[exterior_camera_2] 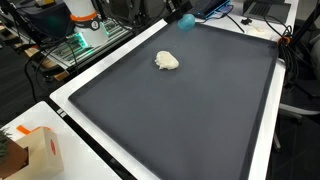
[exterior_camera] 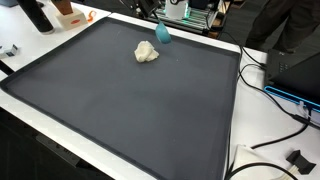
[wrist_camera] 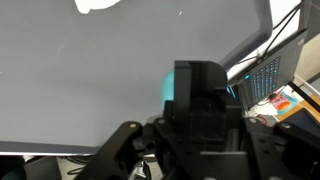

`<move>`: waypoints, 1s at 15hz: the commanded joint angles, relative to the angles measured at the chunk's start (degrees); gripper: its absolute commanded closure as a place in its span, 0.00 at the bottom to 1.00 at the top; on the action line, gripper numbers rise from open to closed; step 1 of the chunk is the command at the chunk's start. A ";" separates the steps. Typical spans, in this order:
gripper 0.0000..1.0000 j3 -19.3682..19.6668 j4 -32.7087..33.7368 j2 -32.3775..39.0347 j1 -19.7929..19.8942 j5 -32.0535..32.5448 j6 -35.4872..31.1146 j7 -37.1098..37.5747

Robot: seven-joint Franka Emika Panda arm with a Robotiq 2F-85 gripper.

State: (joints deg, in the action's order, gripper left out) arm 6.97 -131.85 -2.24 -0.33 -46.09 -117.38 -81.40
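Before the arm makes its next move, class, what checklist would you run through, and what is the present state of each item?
1. The teal object is in sight near the far edge of the mat in both exterior views: ok.
2. The gripper is open or shut: cannot tell, it is dark and blurred in the wrist view.
3. The gripper holds the teal object: ok.
4. The cream lump lies alone on the mat, nothing touching it: ok.
5. The cables lie off the mat: ok.

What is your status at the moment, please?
Tool holding the small teal object, gripper state (open or shut) unclear. Teal object above the dark grey mat. Cream crumpled lump lies apart, mid-mat, not in the way.
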 commanded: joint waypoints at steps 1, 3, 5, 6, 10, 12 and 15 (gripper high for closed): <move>0.75 0.36 1.56 3.38 3.11 -4.09 6.83 -2.97; 0.75 0.53 1.87 4.85 4.64 -5.06 9.97 -3.18; 0.75 0.75 2.03 6.17 6.06 -5.53 12.59 -3.18; 0.75 0.85 2.13 6.82 6.70 -5.82 13.73 -3.29; 0.75 1.37 2.06 9.32 8.85 -6.76 15.75 -2.66; 0.75 1.59 1.88 10.18 9.69 -7.11 15.80 -2.29; 0.75 1.89 1.66 11.34 10.82 -8.06 15.58 -1.98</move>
State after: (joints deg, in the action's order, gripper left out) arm 8.40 -130.42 7.85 9.20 -52.00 -103.23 -83.31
